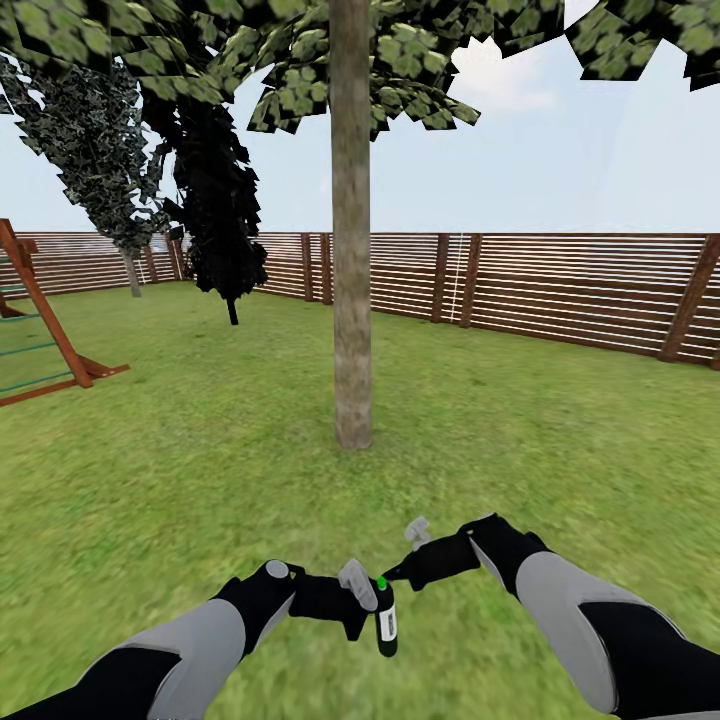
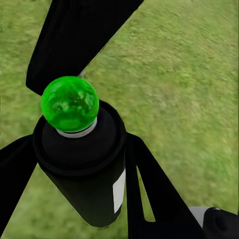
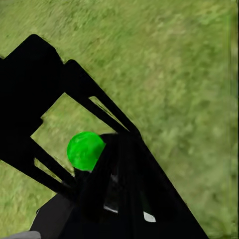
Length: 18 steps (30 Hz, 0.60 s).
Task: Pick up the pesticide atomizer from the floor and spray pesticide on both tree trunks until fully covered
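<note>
The atomizer hangs low at 6 o'clock in the head view, off the grass, its green dot on top. The left claw is clamped on it: in the left wrist view the dark fingers press the bottle on both sides. The right claw sits just beside the bottle's top, at its 1 o'clock. The right wrist view shows dark fingers close about the green cap, but whether they pinch it or merely stand near, I cannot tell.

So pick-up looks done, and the step in hand is the approach to spraying. The trunk stands straight ahead at 12 o'clock, well apart from the bottle, bare and grey-brown with no white flecks to be made out. The next move likely calls for rolling closer, raising the bottle, turning its nozzle toward the trunk, then working the spray up and down.

Count: one atomizer, two claws, one broadleaf trunk in front. At 10 to 11 o'clock stand two dark narrow trees, and a wooden frame at 9 o'clock. A slat fence rings the lawn.
</note>
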{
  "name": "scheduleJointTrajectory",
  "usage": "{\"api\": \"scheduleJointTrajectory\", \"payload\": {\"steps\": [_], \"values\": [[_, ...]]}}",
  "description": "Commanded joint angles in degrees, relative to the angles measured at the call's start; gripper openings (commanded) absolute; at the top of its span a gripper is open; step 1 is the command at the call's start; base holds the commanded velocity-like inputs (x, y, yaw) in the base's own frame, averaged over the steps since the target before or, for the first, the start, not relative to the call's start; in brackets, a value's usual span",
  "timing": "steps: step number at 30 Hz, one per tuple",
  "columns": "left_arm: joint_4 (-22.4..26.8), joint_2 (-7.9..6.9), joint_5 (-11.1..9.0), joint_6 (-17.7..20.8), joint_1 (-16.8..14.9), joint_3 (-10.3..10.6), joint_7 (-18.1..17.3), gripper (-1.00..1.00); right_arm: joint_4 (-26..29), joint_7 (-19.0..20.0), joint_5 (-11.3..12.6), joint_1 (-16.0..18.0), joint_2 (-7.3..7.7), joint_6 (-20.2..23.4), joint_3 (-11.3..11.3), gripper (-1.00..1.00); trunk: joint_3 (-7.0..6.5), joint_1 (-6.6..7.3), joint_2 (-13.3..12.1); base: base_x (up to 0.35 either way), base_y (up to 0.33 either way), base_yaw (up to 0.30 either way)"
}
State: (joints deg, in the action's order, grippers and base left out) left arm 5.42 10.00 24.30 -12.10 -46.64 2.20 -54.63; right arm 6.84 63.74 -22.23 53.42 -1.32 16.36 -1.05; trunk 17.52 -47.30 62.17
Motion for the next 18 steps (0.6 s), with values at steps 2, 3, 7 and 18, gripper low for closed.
{"api": "scheduleJointTrajectory", "payload": {"steps": [2, 3, 7, 18], "values": [[0.1, 0.0, 0.0, -0.3, 0.0, 0.2, 0.0, -1.0, 0.3, -3.8, 0.2, 0.0, 0.39, 0.6, -0.3, -1.0, 0.07, 0.0, 0.0, 0.0, 0.0, 0.0], [0.1, 0.0, 0.0, -0.3, 0.0, 0.2, 0.0, -1.0, 0.6, -6.1, 0.3, 0.1, 0.6, 0.7, -0.4, -1.0, 0.07, 0.0, 0.0, 0.0, 0.0, 0.0], [0.1, 0.0, 0.0, -0.2, 0.0, 0.2, 0.0, -1.0, 4.1, -17.9, 1.2, 0.1, 1.96, 0.8, -0.6, -1.0, 0.07, 0.0, 0.0, 0.0, 0.0, 0.0], [0.1, 0.0, -0.5, -0.3, 0.0, -1.1, 5.1, -1.0, 1.4, -56.9, 5.8, -1.2, 2.96, -7.2, -0.6, 1.0, 0.07, 0.0, 0.0, 0.0, 0.0, 0.0]]}}
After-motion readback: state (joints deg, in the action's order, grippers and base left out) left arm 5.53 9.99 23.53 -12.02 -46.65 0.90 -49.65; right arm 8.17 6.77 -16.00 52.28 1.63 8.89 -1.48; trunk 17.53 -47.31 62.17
